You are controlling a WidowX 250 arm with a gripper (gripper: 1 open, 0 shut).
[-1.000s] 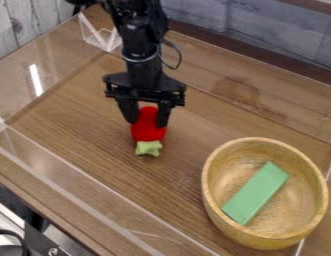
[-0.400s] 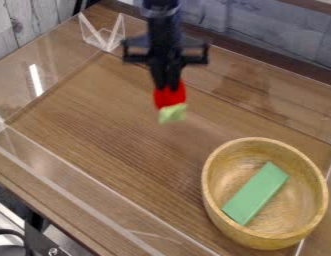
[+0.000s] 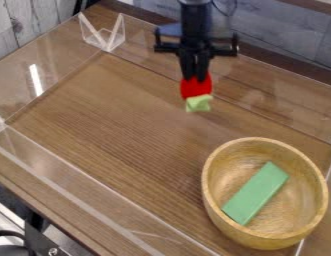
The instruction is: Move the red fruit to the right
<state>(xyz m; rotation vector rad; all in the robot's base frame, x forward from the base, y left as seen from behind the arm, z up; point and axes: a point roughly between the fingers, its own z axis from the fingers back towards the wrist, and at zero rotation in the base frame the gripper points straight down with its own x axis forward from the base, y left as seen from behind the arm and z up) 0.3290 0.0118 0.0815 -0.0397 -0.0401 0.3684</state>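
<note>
While gripper (image 3: 196, 82) hangs above table, red fruit (image 3: 196, 93) clamped between jaws.

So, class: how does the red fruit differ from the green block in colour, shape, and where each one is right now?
The red fruit is bright red with a pale green cap; the green block is plain green. The fruit is small and rounded; the block is flat, long and larger. The fruit hangs above the table, clamped in the gripper; the block lies inside the wooden bowl. Both look like toys.
</note>
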